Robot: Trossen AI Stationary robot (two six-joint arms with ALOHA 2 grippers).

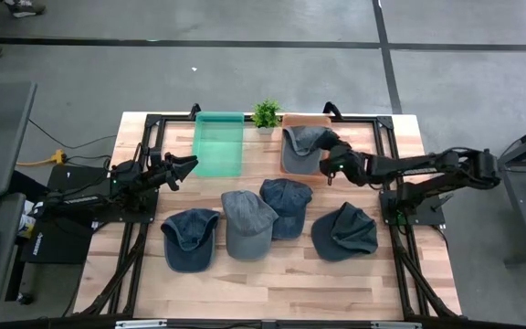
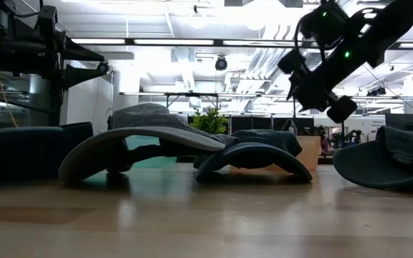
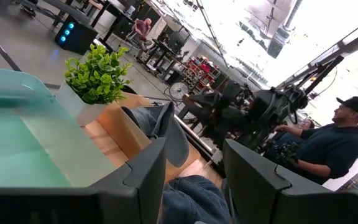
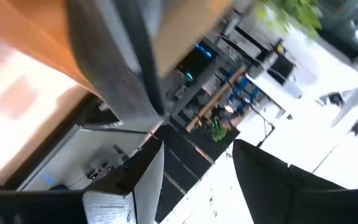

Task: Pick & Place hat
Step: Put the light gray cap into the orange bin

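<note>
From above, a hat [image 1: 301, 146] is seen draped over the brown box [image 1: 307, 120] at the tabletop's far edge, beside a small plant [image 1: 265, 113] and a green bin [image 1: 219, 143]. The right claw [image 1: 328, 169] is held just beside that hat, fingers parted and empty. Four more hats [image 1: 247, 222] lie mid-tabletop. The left claw [image 1: 186, 165] is parked at the left edge.

In the left wrist view, its fingers [image 3: 145, 174] are seen spread apart, with nothing between them.
</note>
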